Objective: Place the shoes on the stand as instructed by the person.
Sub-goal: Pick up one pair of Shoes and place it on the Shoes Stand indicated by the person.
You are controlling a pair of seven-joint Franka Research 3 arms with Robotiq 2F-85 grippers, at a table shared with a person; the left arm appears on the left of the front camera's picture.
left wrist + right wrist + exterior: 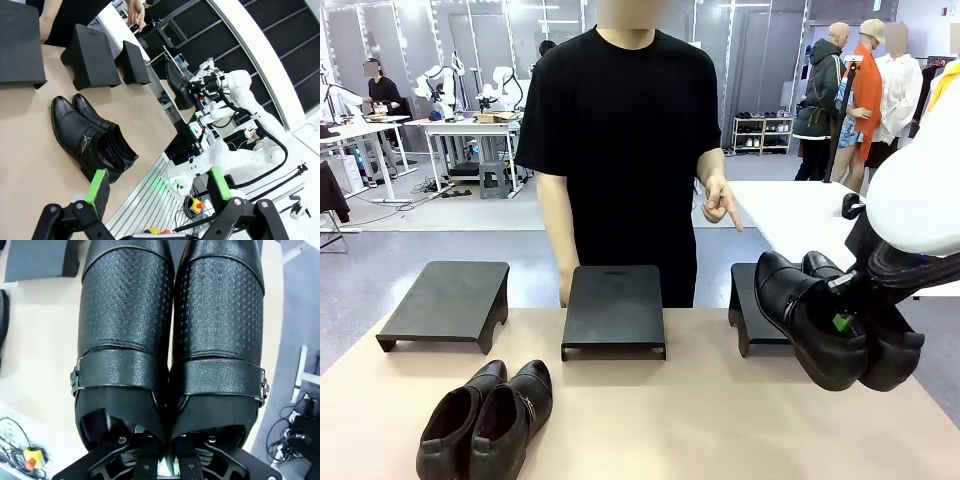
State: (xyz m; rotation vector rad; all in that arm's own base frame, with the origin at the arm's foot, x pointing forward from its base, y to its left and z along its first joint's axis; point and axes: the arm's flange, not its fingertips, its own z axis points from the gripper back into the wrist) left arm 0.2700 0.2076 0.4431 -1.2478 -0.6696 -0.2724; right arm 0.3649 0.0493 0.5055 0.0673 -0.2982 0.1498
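Observation:
My right gripper (840, 325) is shut on one pair of glossy black shoes (820, 325), holding them in the air just in front of the right stand (745, 300). In the right wrist view the gripper (167, 462) pinches the two inner walls of that pair (170, 340), toes pointing away. The other pair (485, 420) lies on the table at the front left, also seen as shoes (90, 137) in the left wrist view. My left gripper (158, 184) hangs open above the table's near edge, beside them. The person (620, 130) stands behind the table, a hand (720, 205) pointing down at the right stand.
Three low black stands sit in a row along the far side of the tan table (700, 400): the left stand (445, 300), the middle stand (615, 308) and the right one. A white table (790, 215) stands behind at the right. Other people stand farther back.

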